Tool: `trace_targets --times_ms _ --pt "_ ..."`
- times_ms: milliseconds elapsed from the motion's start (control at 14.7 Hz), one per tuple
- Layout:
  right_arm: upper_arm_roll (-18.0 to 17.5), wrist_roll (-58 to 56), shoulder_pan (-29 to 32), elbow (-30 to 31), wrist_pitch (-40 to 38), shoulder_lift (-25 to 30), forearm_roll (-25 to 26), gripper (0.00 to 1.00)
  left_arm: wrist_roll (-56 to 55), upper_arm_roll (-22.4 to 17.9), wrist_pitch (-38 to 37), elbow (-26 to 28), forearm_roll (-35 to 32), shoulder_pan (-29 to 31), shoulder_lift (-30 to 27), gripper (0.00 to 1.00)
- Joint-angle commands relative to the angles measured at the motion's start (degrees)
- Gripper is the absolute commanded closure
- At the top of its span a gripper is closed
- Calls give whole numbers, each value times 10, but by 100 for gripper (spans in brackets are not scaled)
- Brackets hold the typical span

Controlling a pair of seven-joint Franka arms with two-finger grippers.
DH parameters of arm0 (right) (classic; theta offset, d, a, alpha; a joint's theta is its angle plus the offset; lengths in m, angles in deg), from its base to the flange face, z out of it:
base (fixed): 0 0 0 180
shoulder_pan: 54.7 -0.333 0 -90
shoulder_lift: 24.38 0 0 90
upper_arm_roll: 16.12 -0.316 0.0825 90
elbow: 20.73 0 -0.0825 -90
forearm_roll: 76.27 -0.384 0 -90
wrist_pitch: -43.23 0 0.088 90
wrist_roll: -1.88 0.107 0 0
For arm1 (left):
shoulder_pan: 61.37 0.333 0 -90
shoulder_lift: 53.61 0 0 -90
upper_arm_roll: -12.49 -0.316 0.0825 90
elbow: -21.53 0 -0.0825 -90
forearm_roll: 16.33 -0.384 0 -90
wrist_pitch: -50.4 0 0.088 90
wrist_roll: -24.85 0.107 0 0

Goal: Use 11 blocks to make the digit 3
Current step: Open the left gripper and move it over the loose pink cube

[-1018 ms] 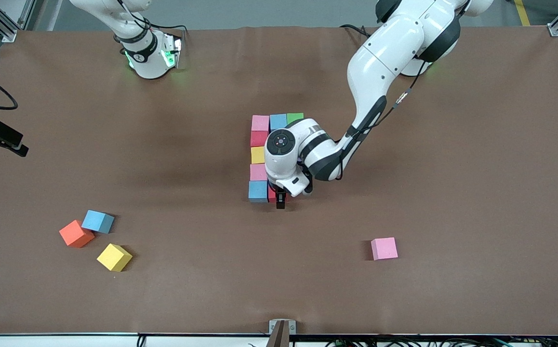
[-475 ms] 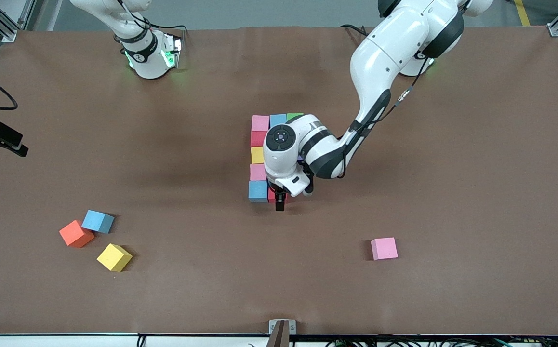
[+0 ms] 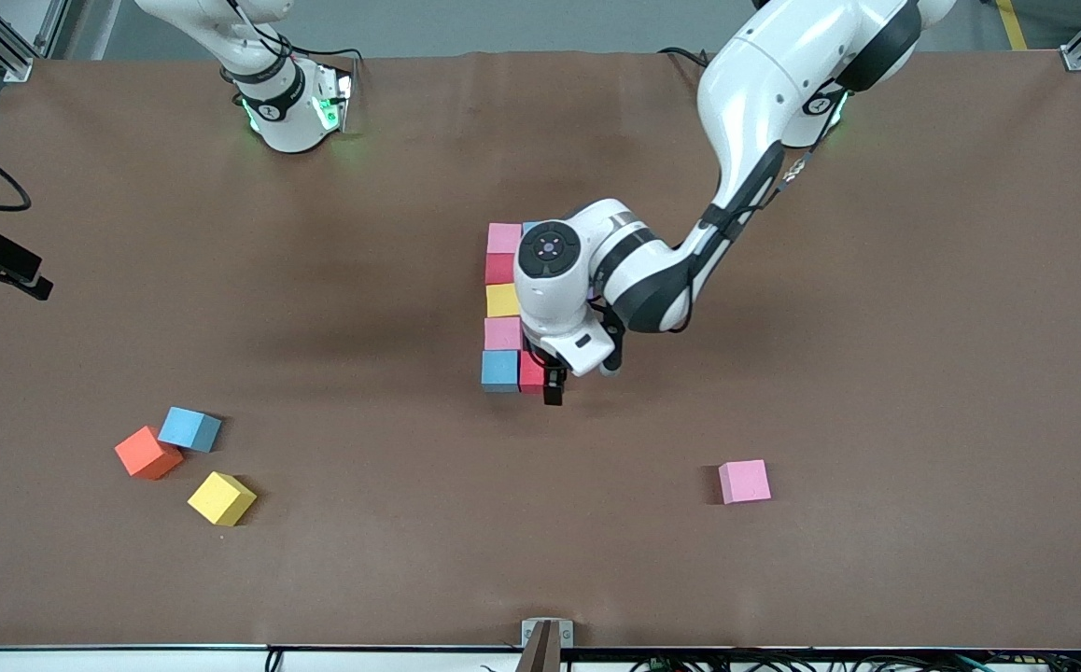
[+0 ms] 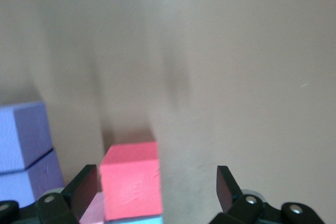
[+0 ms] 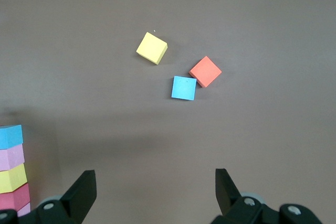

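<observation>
The digit 3 figure stands mid-table: a column of pink (image 3: 504, 237), red, yellow (image 3: 501, 300), pink and light blue (image 3: 500, 370) blocks, with a red block (image 3: 531, 371) beside the light blue one. My left gripper (image 3: 551, 380) hovers well above that red block (image 4: 130, 179), open; the block stands on the table below the empty jaws. Two purple blocks (image 4: 23, 153) show beside it. The left hand hides other blocks of the figure. My right gripper (image 5: 155, 182) waits high above the table, open and empty.
Loose cubes lie toward the right arm's end, nearer the front camera: light blue (image 3: 190, 428), orange (image 3: 147, 453) and yellow (image 3: 221, 497). A pink cube (image 3: 744, 482) lies alone toward the left arm's end.
The left hand has shifted slightly toward the left arm's end, and the red block beside the light blue one now shows more. The right arm has not moved.
</observation>
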Motion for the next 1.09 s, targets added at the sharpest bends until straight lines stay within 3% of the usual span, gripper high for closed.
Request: trace_targets --times_ms 0,339,747,1018 --pt "-5 -3 -3 16 0 17 3 0 68 6 -18 11 1 45 -32 0" --pt "-5 -5 -5 8 -1 17 7 0 228 3 -31 11 -4 99 -52 0" --pt "-6 -4 -7 7 -1 17 4 0 403 -2 -72 11 -8 124 -70 0" --pt "2 -3 -38 3 -1 17 11 0 556 -1 -72 11 -5 147 -74 0"
